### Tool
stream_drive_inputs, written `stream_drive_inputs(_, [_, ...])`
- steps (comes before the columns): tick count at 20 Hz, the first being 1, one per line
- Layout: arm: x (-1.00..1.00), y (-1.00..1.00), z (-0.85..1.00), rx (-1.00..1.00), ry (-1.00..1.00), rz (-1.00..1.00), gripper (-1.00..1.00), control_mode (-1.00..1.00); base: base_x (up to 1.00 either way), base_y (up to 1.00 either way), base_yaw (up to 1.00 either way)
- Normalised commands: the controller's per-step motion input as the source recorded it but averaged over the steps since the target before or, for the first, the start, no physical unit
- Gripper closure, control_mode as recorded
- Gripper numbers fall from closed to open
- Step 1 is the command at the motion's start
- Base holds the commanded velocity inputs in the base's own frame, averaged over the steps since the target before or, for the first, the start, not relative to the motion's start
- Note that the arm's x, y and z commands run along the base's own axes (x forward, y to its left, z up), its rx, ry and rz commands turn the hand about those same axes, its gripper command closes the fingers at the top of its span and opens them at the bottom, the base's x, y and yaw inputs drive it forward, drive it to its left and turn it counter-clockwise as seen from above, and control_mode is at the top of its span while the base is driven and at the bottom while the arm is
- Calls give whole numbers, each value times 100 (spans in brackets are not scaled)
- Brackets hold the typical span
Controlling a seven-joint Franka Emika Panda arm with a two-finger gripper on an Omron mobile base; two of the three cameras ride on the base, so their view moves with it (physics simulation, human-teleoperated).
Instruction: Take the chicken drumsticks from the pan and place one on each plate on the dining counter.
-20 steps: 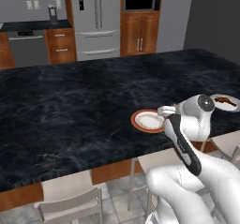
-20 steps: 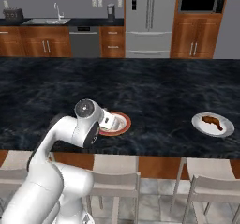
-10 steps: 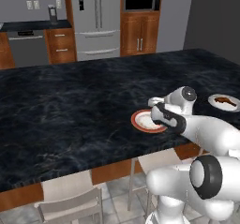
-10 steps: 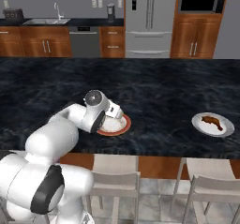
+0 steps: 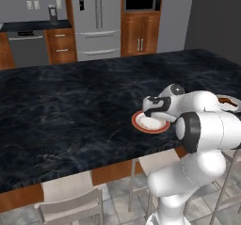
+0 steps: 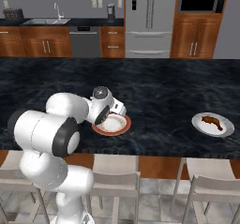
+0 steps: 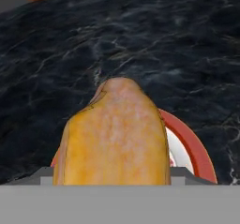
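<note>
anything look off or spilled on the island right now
Nothing stands out. The darker drumstick lies on the grey-rimmed plate. The golden drumstick sits in the gripper just over the orange-rimmed plate, not yet set down. The marble counter shows no spills.

You have wide bare counter [image 5: 70,106] across the left and middle of the left base view; a hand could pass there freely. At centre right of the left base view the arm's own bulk crowds the red-rimmed plate [image 5: 141,124]. In the right base view, open marble separates that plate from the white plate [image 6: 224,129] at the right, which carries a dark drumstick [image 6: 212,121].
</note>
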Motion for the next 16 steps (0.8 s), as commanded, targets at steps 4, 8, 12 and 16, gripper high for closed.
stream_drive_inputs(4, [16,2,-68,-8,10,0,100,-100,0,0,0])
stream_drive_inputs(8, [16,0,-52,-5,9,0,100,-100,0,0,0])
stream_drive_inputs(12, [4,0,-31,-1,4,0,100,-100,0,0,0])
stream_drive_inputs(16, [1,0,-39,0,5,0,100,-100,0,0,0])
